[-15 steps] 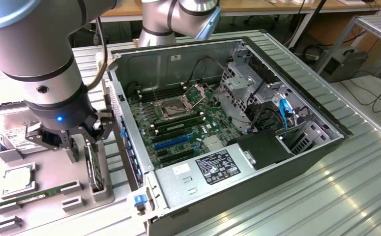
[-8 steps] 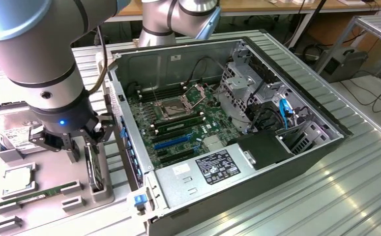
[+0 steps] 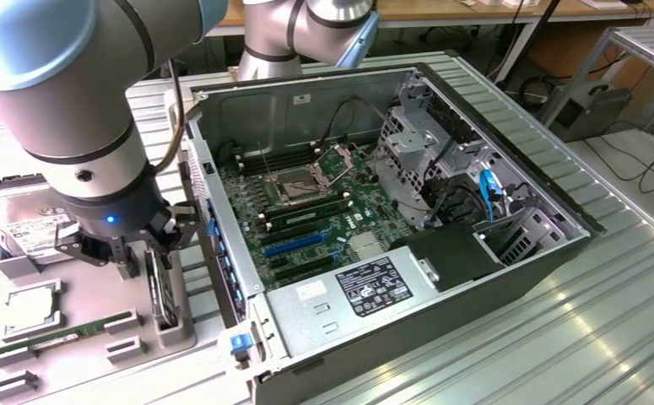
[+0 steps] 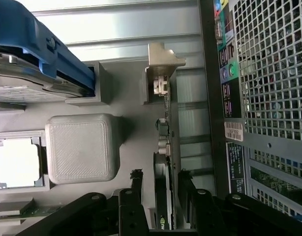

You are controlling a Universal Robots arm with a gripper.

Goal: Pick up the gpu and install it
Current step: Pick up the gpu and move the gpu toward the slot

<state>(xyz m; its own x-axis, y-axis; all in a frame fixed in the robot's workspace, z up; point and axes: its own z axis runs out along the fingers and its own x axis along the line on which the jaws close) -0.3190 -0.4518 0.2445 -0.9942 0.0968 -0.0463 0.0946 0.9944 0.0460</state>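
Observation:
The gpu (image 3: 164,291) stands on edge in a grey holder (image 3: 175,331) on the exterior view's left, just outside the open computer case (image 3: 552,253). In the wrist view the gpu (image 4: 165,142) is seen edge-on, a thin dark card with its silver end bracket (image 4: 163,61) at the far end. My gripper (image 3: 135,251) hangs right over the card. Its jaws are open and straddle the card, and the gripper (image 4: 160,178) has one black finger (image 4: 136,189) on each side with a small gap to the board.
The case lies open with its motherboard (image 3: 304,215) and blue slot (image 3: 293,243) exposed. A hard drive (image 3: 17,232), a CPU (image 3: 32,308) and a green RAM stick (image 3: 62,336) sit in holders beside the gpu. The case's rear grille (image 4: 269,73) runs close along the card.

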